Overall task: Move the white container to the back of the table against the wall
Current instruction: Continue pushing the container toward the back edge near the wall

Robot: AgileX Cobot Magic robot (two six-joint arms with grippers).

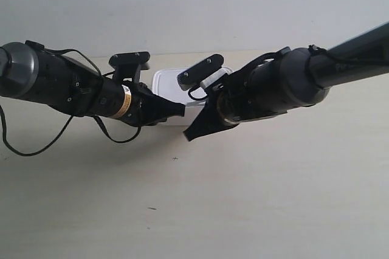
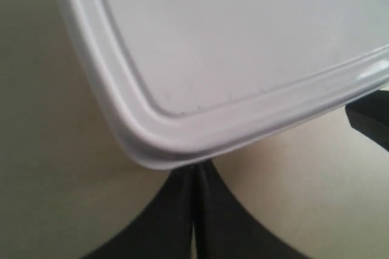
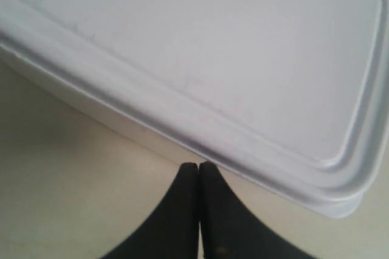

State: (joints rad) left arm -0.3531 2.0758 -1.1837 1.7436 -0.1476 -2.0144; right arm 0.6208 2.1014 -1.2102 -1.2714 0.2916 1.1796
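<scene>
The white container (image 1: 167, 86) sits on the table (image 1: 255, 198) near the wall (image 1: 194, 3), between the two arms. The gripper (image 1: 179, 110) of the arm at the exterior view's left points at the container's front side. The gripper (image 1: 191, 132) of the arm at the exterior view's right slants down just in front of it. In the left wrist view the container's lid (image 2: 243, 46) fills the top, and my left gripper (image 2: 194, 174) is shut, its tips under the lid's rounded corner. My right gripper (image 3: 199, 168) is shut and empty, tips just short of the container's side wall (image 3: 213, 52).
A black cable (image 1: 18, 146) loops down from the arm at the exterior view's left onto the table. A dark piece of the other gripper (image 2: 371, 119) shows beside the container in the left wrist view. Tiny dark specks (image 1: 175, 158) dot the tabletop in front.
</scene>
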